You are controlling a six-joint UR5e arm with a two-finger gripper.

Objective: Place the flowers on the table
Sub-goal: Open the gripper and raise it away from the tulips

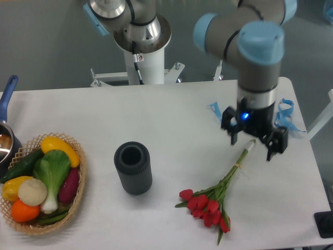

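The flowers [208,204], a bunch of red tulips with green leaves and long pale tied stems, lie on the white table [171,117] at the front right. The heads point to the front and the stems run up and to the right. My gripper [253,147] is right over the stem ends. It is open, with its fingers high above the stems. The fingers do not touch the stems.
A dark grey ribbed cylinder vase [133,167] stands upright at the centre front. A wicker basket [79,182] of vegetables sits at the front left, with a blue-handled pot [7,96] behind it. Blue tape scraps [285,112] lie near the right edge.
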